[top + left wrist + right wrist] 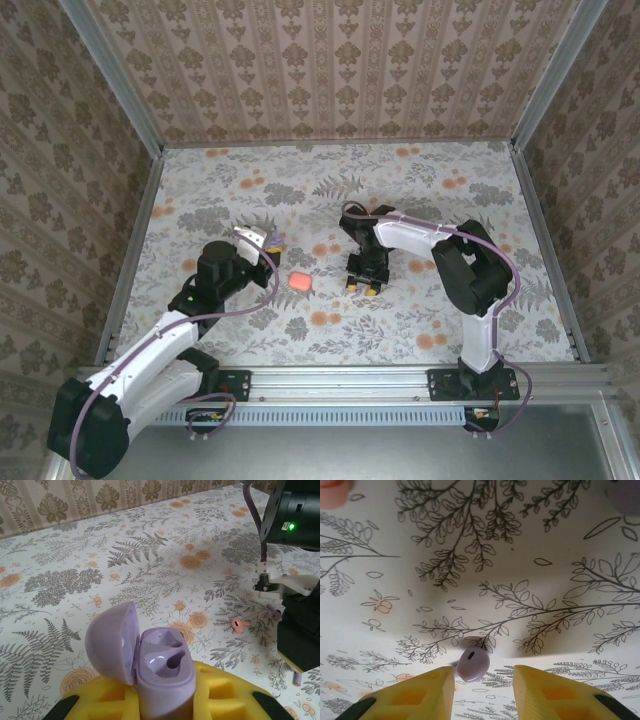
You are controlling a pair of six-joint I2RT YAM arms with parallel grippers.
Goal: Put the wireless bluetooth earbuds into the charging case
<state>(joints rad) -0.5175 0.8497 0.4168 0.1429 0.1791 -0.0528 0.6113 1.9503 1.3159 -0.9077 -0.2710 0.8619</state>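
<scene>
My left gripper (pixel 262 238) is shut on a purple charging case (pixel 162 677), not the coral one. Its lid (pixel 111 642) stands open to the left and both sockets are empty. The coral-pink charging case (pixel 299 282) lies shut on the table between the arms. One coral-pink earbud (pixel 241 625) lies on the cloth beside the right arm. My right gripper (pixel 484 692) is open and low over the table, pointing down. A purple earbud (pixel 472 664) lies between its yellow fingers (pixel 420 697), closer to the left one. The second coral earbud is out of view.
The table (pixel 420 330) is covered with a floral cloth and closed in by patterned walls (pixel 340 70) and metal rails. A coral-pink object (pixel 332 492) is cut off at the top left of the right wrist view. A purple shape (pixel 626 495) sits at its top right.
</scene>
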